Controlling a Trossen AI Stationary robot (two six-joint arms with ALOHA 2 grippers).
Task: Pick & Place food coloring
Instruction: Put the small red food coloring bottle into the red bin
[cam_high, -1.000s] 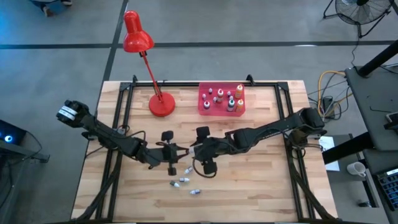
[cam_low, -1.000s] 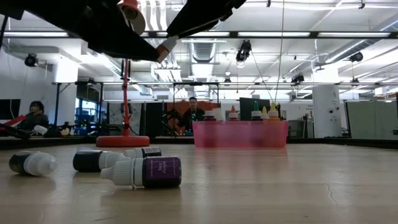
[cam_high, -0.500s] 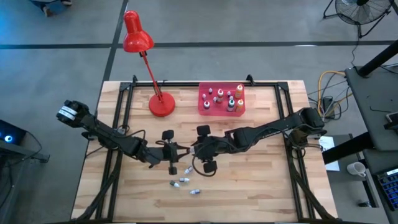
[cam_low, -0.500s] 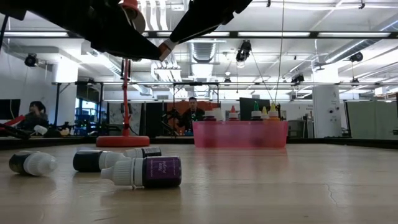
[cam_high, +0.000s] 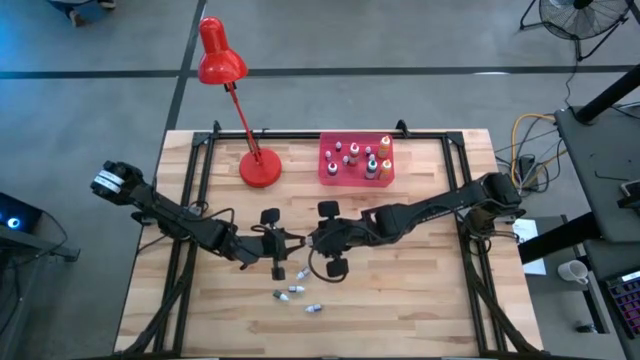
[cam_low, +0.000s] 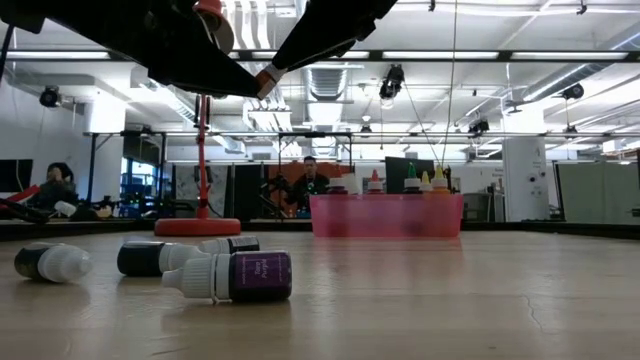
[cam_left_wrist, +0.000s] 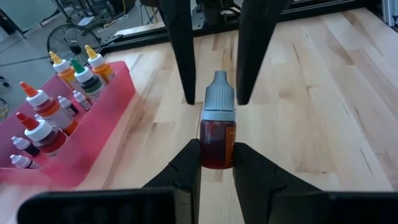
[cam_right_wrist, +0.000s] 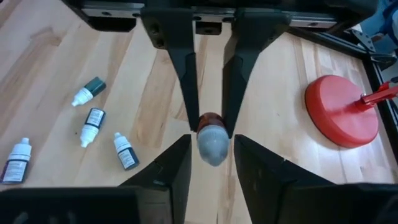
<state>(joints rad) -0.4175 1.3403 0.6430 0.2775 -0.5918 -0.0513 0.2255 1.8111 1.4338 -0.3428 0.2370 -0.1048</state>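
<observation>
Food coloring is partly sorted: about ten bottles (cam_high: 356, 158) stand in the pink tray (cam_high: 327, 172) near the red lamp (cam_high: 259, 168), while four bottles (cam_right_wrist: 93, 125) lie loose on the worktop (cam_high: 420, 290). A fifth, a red bottle with a grey cap (cam_left_wrist: 216, 127), hangs mid-air over the centre, pinched at its body by the left hand (cam_left_wrist: 216, 157). The right hand (cam_right_wrist: 211, 144) brackets its cap, fingers not quite touching, apparently a handover. Judging by this, the loose ones remain to go in.
</observation>
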